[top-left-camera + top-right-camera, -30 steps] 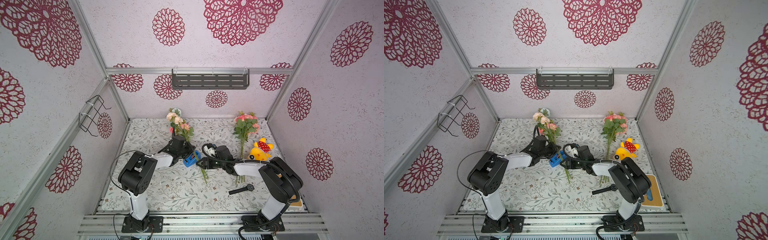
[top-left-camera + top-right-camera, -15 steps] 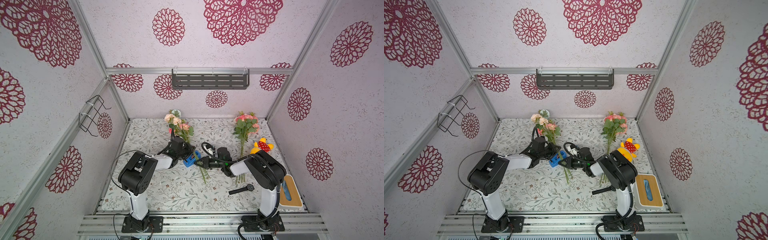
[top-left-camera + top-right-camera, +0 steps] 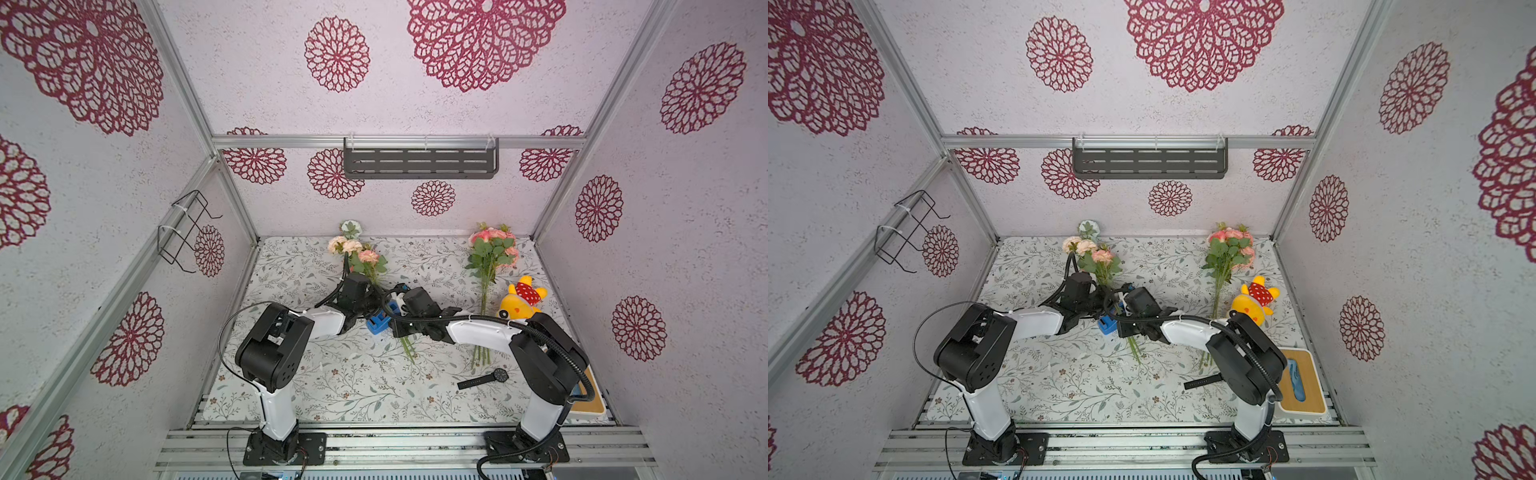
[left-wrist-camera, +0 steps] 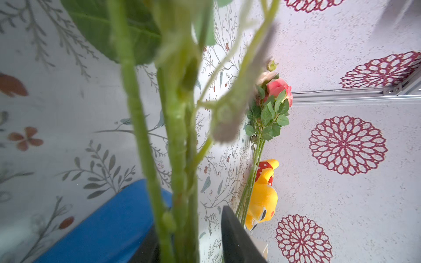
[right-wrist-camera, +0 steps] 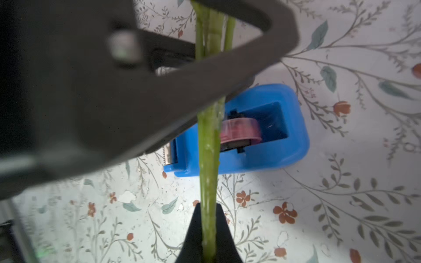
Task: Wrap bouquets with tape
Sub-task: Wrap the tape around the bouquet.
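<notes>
Logged right elbow (image 3: 544,365) swung back outward since half a second ago. Found left gripper (image 4: 186,246) spread loosely round stems of held bouquet (image 3: 368,262), right gripper (image 5: 206,224) pinching same stems just beside tape dispenser (image 3: 378,327) mid-mat. Noted front of mat (image 3: 332,395) open except wristwatch (image 3: 484,379) and wooden-topped box. Saw reddish tape roll (image 5: 241,129) only from right wrist; second bouquet (image 3: 490,253) beside plush toy (image 3: 521,299).

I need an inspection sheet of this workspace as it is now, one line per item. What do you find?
Surface: floral mat, small white marks.
Job's things: held bouquet, stems crossing above the blue tape dispenser; second bouquet lies beside the yellow plush toy, away from both grippers.
Clutter: the plush toy; black wristwatch; wooden-topped box at the mat's edge.
Grippers: right gripper shut on the stems; left gripper around them, jaws parted.
Cables: black cable loops off the left arm; ribbed hose along the right arm.
Surroundings: patterned walls; grey shelf; wire rack.
</notes>
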